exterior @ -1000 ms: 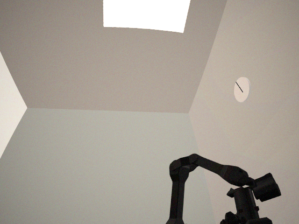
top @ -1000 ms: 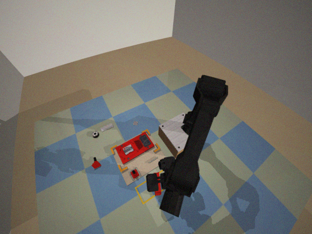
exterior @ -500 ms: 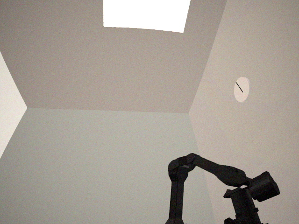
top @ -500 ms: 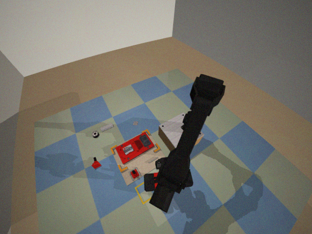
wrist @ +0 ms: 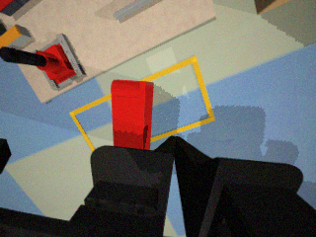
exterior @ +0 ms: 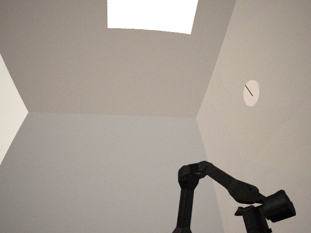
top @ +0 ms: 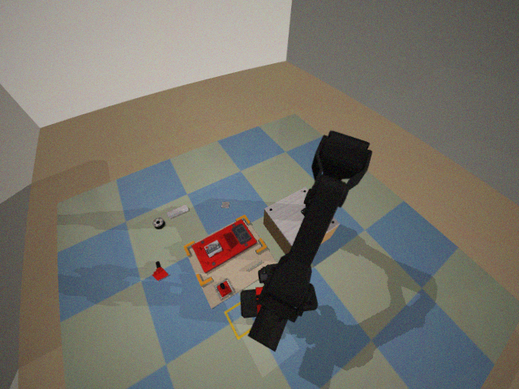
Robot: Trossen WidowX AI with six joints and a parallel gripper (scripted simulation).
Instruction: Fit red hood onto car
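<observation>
"What does the jig (top: 234, 274) (wrist: 163, 30) hold?"

"The red chassis (top: 221, 245), between orange corner brackets, with the engine block (top: 213, 248) on its deck. Nearer, a square frame (top: 229, 294) (wrist: 78, 66) holds a small red piece with a black knob."

"And the hood (top: 259, 292) (wrist: 131, 114)?"

"Off the car, on the near side of the jig, over the yellow outline (top: 232, 310) (wrist: 204, 94). The arm (top: 316, 226) (exterior: 219, 175) partly covers it from above."

"Is the hand (top: 277, 301) (wrist: 174, 140) gripping it?"

"No, its fingers are together with nothing between them. I can't tell whether they touch the hood."

"The rest?"

"A wood-sided block (top: 285, 217) sits right of the jig; a wheel-like disc (top: 158, 223) lies to the left. The tabletop (top: 92, 292) (wrist: 291, 89) is checked blue and green. Plain walls surround it, one with a round clock (exterior: 250, 92)."
</observation>
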